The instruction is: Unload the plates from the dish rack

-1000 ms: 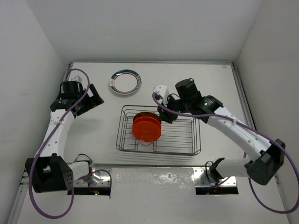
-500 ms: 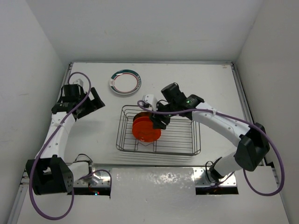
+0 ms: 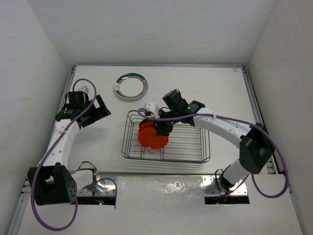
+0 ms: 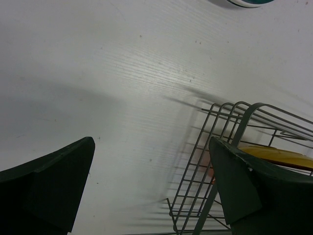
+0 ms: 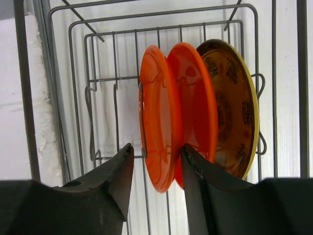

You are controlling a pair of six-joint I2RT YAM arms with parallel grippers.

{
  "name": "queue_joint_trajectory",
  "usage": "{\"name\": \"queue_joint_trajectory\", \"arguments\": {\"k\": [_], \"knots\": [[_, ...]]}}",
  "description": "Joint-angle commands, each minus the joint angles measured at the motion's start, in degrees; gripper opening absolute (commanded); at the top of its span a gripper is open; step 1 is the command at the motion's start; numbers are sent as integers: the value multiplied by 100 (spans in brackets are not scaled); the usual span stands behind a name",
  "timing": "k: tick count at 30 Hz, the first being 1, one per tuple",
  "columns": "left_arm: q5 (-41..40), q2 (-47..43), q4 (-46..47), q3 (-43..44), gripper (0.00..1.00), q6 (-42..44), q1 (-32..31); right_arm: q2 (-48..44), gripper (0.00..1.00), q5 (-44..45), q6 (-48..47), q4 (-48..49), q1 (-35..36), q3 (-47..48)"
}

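– Plates (image 5: 195, 112), where are they now?
– Three stand on edge in the dish rack (image 3: 186, 147). One teal-rimmed plate (image 3: 130, 86) lies flat on the table (image 3: 220, 88), beyond the rack.
– And the grippers?
– Right gripper (image 5: 157, 147) has its jaws partly apart, one on each side of the front orange plate (image 5: 156, 107), not clamped. Left gripper (image 4: 146, 196) is spread wide, beside the rack.

Three plates stand on edge in the dish rack (image 5: 19, 88), close together; left orange plate (image 5: 156, 117), second orange plate (image 5: 195, 98), brown patterned plate (image 5: 234, 112) with yellow rim; right hand (image 5: 155, 155) fingers parted, straddling left orange plate's lower rim; white worktop (image 5: 286, 98) beneath.
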Motion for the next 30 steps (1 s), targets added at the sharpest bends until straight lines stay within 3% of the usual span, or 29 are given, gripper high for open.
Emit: {"name": "queue_joint_trajectory", "arguments": {"k": [1,4,12,14,19,21,22,30], "knots": [[61,-169,208,-5,100,68,13,49,41,-24,37,635,63,-111],[79,-151,217,-22,100,68,13,136,36,-112,98,671,89,-14],[70,-125,287,-110,100,68,22,224,35,38,-33,627,213,-58],[105,-116,313,-145,100,51,13,304,27,-85,-60,487,248,-14],[79,-90,340,-163,100,42,22,243,22,-86,10,469,301,-119],[70,-90,349,-172,100,42,22,163,15,-60,63,469,301,-102],[70,-81,349,-172,100,42,22,85,0,10,81,469,309,-85],[35,-63,366,-137,100,16,22,-513,0,301,300,294,318,530]]}}
